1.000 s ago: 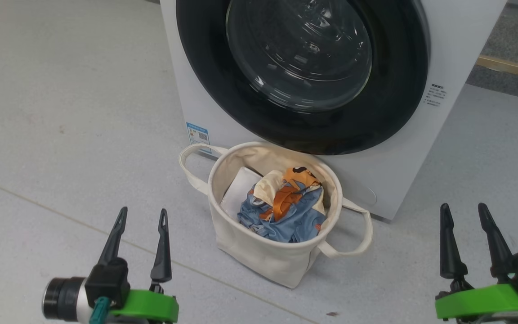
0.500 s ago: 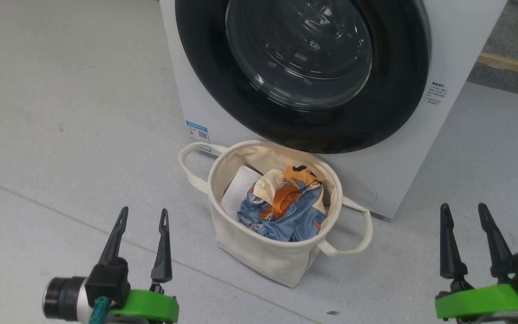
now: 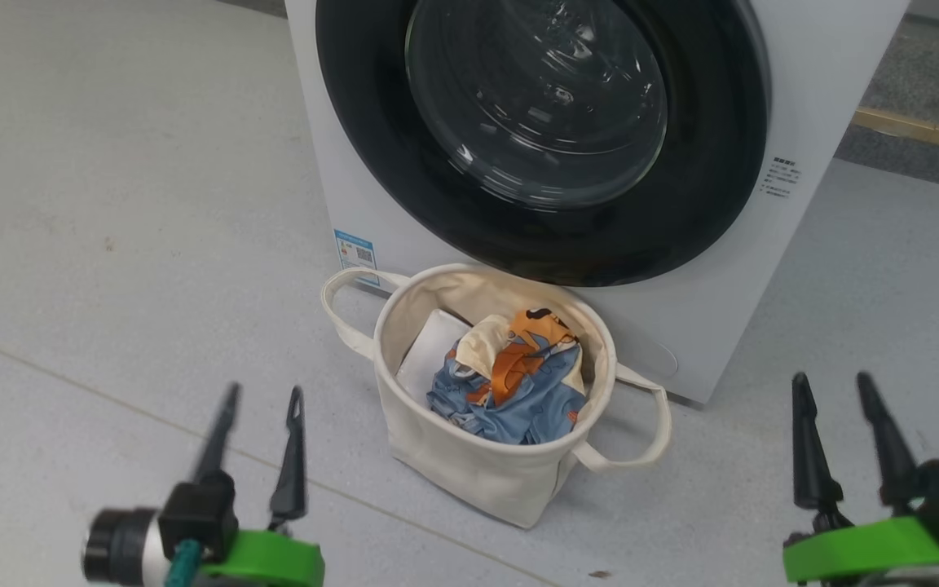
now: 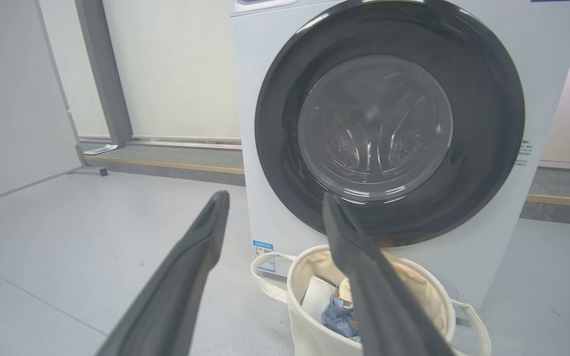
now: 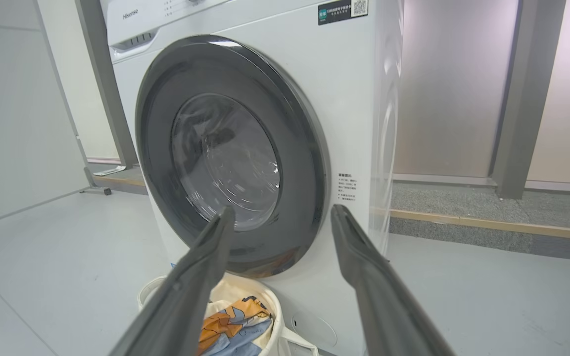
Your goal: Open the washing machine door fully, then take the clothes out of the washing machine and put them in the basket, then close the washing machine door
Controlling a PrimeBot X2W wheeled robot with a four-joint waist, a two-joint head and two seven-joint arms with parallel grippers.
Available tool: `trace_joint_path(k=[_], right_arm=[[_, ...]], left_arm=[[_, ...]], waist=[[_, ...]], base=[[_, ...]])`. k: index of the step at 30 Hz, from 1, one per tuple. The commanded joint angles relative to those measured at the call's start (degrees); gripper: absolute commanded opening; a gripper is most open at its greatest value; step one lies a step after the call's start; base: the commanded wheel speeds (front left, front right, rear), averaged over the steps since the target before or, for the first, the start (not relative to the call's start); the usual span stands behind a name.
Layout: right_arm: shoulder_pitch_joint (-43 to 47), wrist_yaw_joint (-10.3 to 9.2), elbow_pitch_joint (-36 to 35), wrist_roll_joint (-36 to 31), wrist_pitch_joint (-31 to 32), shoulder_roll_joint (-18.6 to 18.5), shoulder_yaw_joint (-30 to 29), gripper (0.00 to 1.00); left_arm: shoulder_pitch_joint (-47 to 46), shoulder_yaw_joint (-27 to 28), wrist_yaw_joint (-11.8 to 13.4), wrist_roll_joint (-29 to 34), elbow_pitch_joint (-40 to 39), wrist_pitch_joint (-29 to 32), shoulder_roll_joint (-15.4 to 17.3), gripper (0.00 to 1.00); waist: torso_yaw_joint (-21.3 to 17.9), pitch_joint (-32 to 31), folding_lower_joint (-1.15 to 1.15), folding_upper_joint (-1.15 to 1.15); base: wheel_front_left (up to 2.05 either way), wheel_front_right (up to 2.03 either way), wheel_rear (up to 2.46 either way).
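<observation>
The white washing machine (image 3: 804,98) stands ahead with its black-rimmed glass door (image 3: 543,130) flat against the front. In front of it sits the cream basket (image 3: 469,465), holding the blue, orange and cream clothes (image 3: 510,383). My left gripper (image 3: 262,399) hovers open at the lower left, left of the basket. Open too, my right gripper (image 3: 835,385) hangs at the lower right, right of the basket. The left wrist view has the door (image 4: 389,118) and basket (image 4: 314,331) beyond the open fingers (image 4: 201,247). In the right wrist view the door (image 5: 230,153) and clothes (image 5: 235,321) show.
A flat white sheet (image 3: 429,350) lies in the basket beside the clothes. A raised grey strip with a wooden edge (image 3: 918,130) runs to the right of the machine. Grey floor (image 3: 111,204) spreads to the left. A wall and a post (image 4: 102,74) stand behind.
The picture has shifted slightly, so the camera moved. The left gripper looks blurred and sits a little lower. Door, basket and clothes stay as they were.
</observation>
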Motion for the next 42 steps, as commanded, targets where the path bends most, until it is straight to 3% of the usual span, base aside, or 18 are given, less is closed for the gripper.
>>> trace_joint_path(k=[1,9,14,42], right_arm=[[0.0,0.0,0.3,0.1,0.0,0.0,0.0,0.0],[-0.1,0.0,2.5,4.4,1.3,0.0,-0.1,0.0],[-0.4,0.0,2.9,7.8,2.1,0.0,-0.1,0.0],[-2.1,0.0,5.1,26.0,6.6,-0.1,-0.3,0.0]], left_arm=[[0.0,0.0,0.0,-0.1,0.3,0.0,0.0,0.0],[0.5,0.9,-0.7,-4.7,2.2,1.4,0.0,0.0],[0.7,1.3,-1.3,-8.4,2.1,2.2,-0.1,0.0],[0.7,4.2,-4.2,-27.9,2.2,6.5,-0.2,0.0]], waist=[[0.0,0.0,0.0,0.0],[-0.6,-0.1,0.13,0.0],[-1.0,0.1,0.01,0.0],[-3.4,0.4,0.0,0.0]], base=[[0.0,0.0,0.0],[0.0,0.0,0.0],[0.0,0.0,0.0],[0.0,0.0,0.0]])
